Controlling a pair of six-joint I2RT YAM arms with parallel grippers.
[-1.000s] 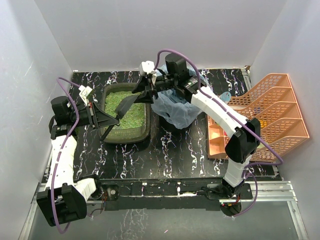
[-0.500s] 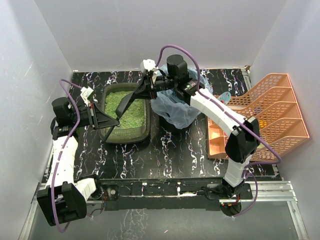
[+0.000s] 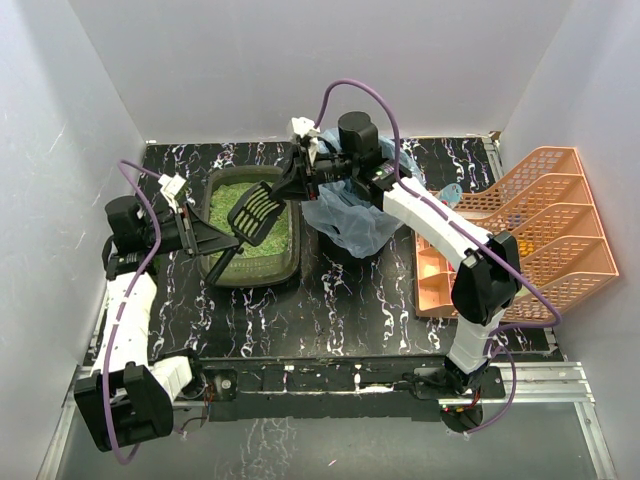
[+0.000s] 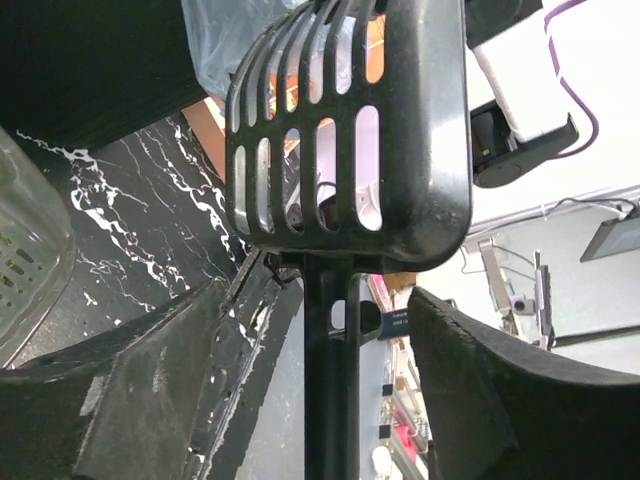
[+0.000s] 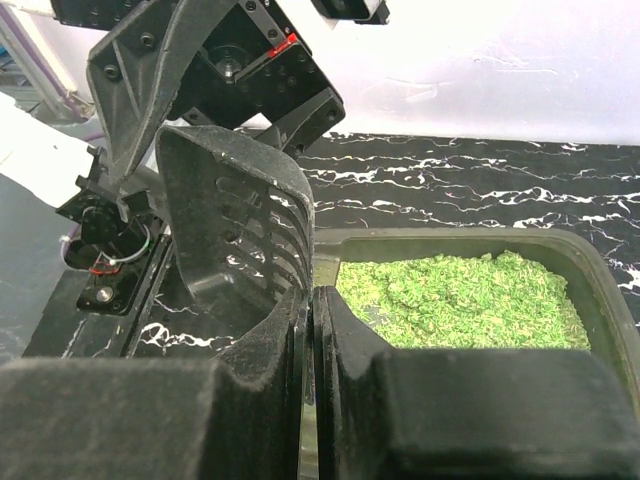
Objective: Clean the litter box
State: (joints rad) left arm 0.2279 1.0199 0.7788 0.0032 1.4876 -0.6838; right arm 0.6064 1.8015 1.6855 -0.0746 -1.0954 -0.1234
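The black marbled table (image 3: 360,300) carries everything. The orange organiser (image 3: 560,230) stands on the right, well away from the job. The litter box (image 3: 262,274) sits at the back left, between the two arms, and it is full of green litter (image 3: 228,196). I cannot pick out any clumps in it. Just beside it on the right is the round bin (image 3: 355,225) with a blue bag, and I cannot see what is inside. A black scoop (image 3: 255,212) with slots hangs over the litter box and looks empty. The right claw (image 5: 312,310) is closed tight on the edge of the scoop's head. The left claw (image 4: 335,310) is open, with the scoop's handle between its fingers but not pinched. I think the right claw is just steadying the scoop while the left claw takes a new grip, so no cleaning has begun. Next, the left claw should back away from the handle. Then the left claw needs to close on the handle again, and the right claw should let go.
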